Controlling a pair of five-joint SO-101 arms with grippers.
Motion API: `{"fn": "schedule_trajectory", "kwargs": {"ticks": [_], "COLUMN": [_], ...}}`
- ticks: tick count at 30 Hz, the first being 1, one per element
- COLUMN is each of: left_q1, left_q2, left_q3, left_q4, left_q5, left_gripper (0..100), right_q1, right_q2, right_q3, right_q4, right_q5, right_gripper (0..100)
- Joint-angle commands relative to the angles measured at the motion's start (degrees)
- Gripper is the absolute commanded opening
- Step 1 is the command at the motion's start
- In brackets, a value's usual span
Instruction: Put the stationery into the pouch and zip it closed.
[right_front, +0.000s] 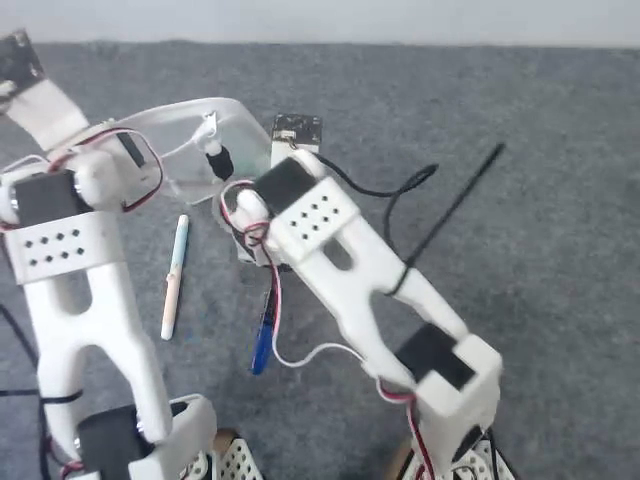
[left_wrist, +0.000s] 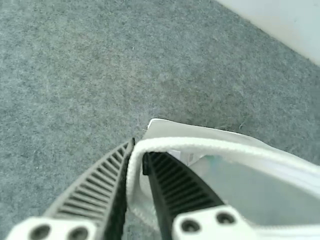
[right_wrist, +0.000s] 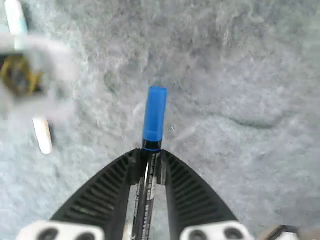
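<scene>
From above, the translucent pouch (right_front: 190, 130) lies on grey carpet (right_front: 540, 200). A white pen (right_front: 174, 280) rests between the arms.

At the left wrist, the left claw (left_wrist: 138, 150) is clamped on the pouch's zipper rim.

At the right wrist, the right claw (right_wrist: 150, 152) pinches a blue pen (right_wrist: 153, 115), whose cap juts past its tips.

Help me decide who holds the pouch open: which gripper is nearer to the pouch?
Left. The left gripper is shut on the rim of the pouch, touching it. The right gripper is shut on a blue pen over the carpet, apart from the pouch.
</scene>
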Motion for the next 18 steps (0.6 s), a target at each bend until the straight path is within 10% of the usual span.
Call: {"fn": "schedule_trajectory", "kwargs": {"ticks": [1, 18], "left_q1": [1.14, 5.10], "left_q2": [-0.26, -0.35], "left_q3": [0.13, 1.54], "left_q4": [-1.23, -0.35], "left_q5": [-0.53, -0.70], "left_gripper": [1, 1], "right_q1": [0.48, 0.92], "right_q2": [-9.45, -32.40], "right_q3": [2.73, 18.11], "right_q4": [2.42, 0.13], "right_q5": [8.18, 14.77], "right_gripper": [0.6, 0.6]}}
